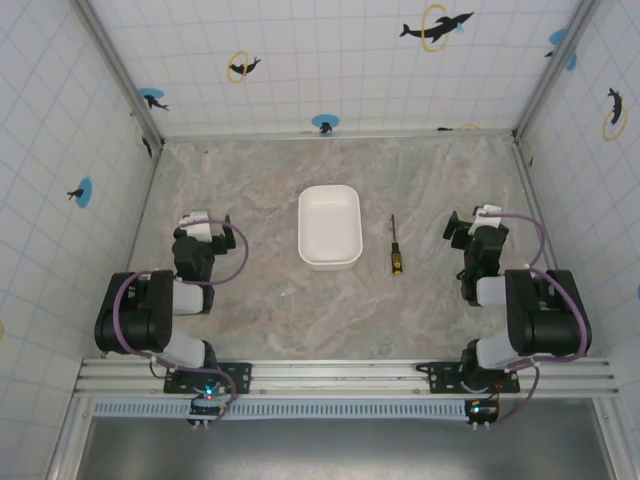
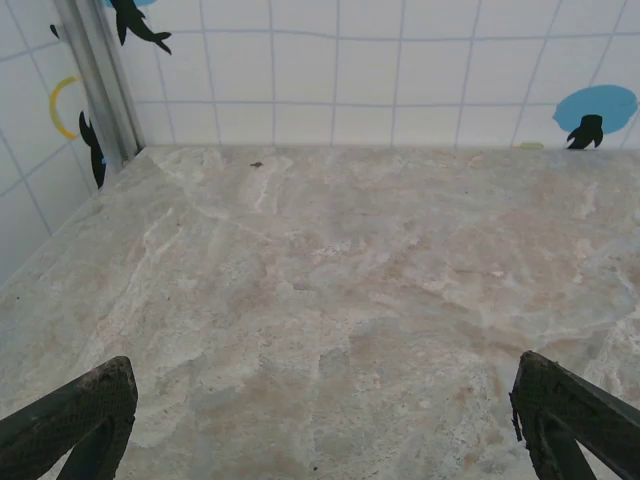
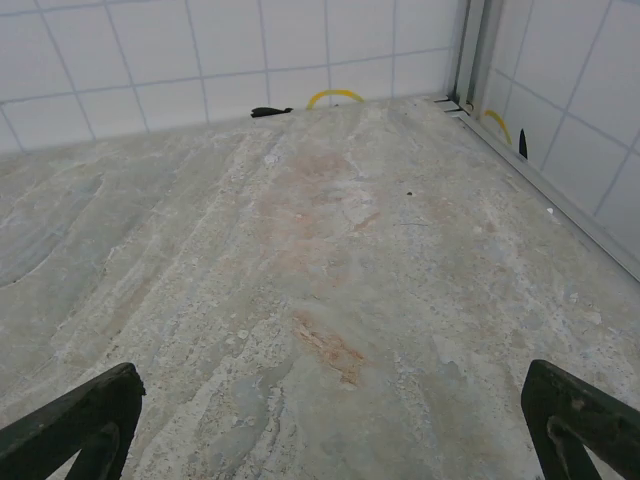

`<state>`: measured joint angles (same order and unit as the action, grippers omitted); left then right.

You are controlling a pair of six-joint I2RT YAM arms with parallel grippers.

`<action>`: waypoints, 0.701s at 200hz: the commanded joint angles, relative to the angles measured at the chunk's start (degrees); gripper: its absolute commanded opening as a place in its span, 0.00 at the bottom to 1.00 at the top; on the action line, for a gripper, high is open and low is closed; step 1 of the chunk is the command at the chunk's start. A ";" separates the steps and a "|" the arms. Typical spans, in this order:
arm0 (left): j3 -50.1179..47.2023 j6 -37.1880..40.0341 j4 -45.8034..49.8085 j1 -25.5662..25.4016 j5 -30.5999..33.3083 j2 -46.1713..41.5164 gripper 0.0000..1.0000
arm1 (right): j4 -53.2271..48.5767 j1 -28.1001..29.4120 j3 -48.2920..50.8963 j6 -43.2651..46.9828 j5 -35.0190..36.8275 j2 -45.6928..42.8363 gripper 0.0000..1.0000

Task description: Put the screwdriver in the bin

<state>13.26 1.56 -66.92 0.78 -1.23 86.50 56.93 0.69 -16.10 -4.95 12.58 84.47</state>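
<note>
Screwdriver (image 1: 396, 246) flat on worktop (image 1: 270, 300), just right of bin (image 1: 329, 264), not touching; handle toward arms. Likely light, stiff, prone to roll. Take across yellow-black handle, not thin shaft. Left hand (image 1: 208, 219), right hand (image 1: 472, 221) spread wide, empty.

Bright, even overhead light, soft short shadows, no glare; wrist views sharp, fingertips at the bottom corners slightly blurred.

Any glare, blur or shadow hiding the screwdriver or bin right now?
Top external: even light, no glare; the slim yellow-and-black-handled screwdriver and white plastic bin are sharp. Left wrist: marble-patterned table crisp, left gripper fingers dark. Right wrist: likewise, right gripper fingers dark.
</note>
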 commanded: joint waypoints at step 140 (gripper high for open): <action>1.93 1.19 1.71 -0.35 -0.71 -1.64 0.98 | -9.27 1.62 -4.95 2.24 0.82 -5.96 0.95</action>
<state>13.26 1.56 -66.89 0.80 -1.26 86.48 54.43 1.63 -16.49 -3.81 12.60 83.22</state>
